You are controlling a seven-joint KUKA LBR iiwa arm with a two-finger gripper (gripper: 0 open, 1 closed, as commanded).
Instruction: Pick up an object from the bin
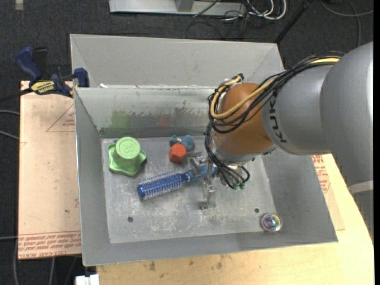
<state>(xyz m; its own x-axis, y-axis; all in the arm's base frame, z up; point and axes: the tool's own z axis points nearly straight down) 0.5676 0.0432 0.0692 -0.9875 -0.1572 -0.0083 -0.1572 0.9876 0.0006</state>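
Observation:
My gripper [206, 202] hangs below the orange wrist cover in the middle of the bin. Its two thin metal fingers point down and stand apart, with the handle of a blue hairbrush between them. The hairbrush [164, 184] reaches out to the left, its handle end close to the gripper body and its bristled head pointing toward the bin's left. A small red-orange block [177, 153] sits behind the brush, with a blue piece [185, 141] right behind it.
A green flower-shaped cap [126, 155] lies at the left side of the bin. A small shiny ball [271, 222] rests near the front right corner. The arm and its cables cover the back right of the bin.

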